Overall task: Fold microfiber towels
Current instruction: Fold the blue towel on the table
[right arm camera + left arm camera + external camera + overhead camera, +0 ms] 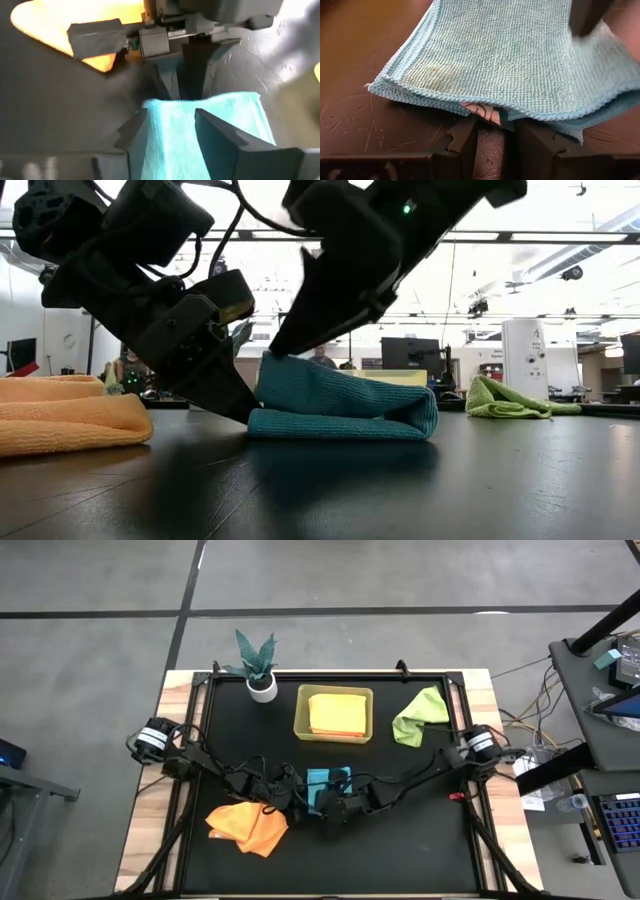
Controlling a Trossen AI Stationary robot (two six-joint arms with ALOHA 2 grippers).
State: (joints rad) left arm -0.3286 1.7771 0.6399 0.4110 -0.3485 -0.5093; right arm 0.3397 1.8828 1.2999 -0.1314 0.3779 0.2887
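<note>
Teal microfiber, folded over on itself, lies on the black surface (400,840) near its front middle: the teal towel (322,783) sits between the two pincers. The left pincer (496,131) is down at one edge of it, its fingers (465,137) pressed against the hem with a small white tag between them; the gap is narrow, and whether they actually pinch the cloth cannot be told. The right pincer (170,131) rests on top of the towel from the opposite side, its fingers parted and lying on the cloth without clamping it.

Just beside the left arm, toward the front left, an orange towel (247,824) lies crumpled. A lime green towel (420,714) is bunched at the back right, near the right arm's base.

Behind the teal towel, at the back middle, stands a translucent yellow-green bin (302,720) holding a folded yellow towel (338,708), with a pink edge showing beneath it. To the bin's left is a small potted plant (257,664) in a white pot.

Black matting covers the surface, framed by pale wood (150,810). Around it is grey floor, with a desk (600,670) of cables and equipment to the right. From the low view, the room behind shows ceiling lights, monitors (410,355) and a white cabinet (525,360).
</note>
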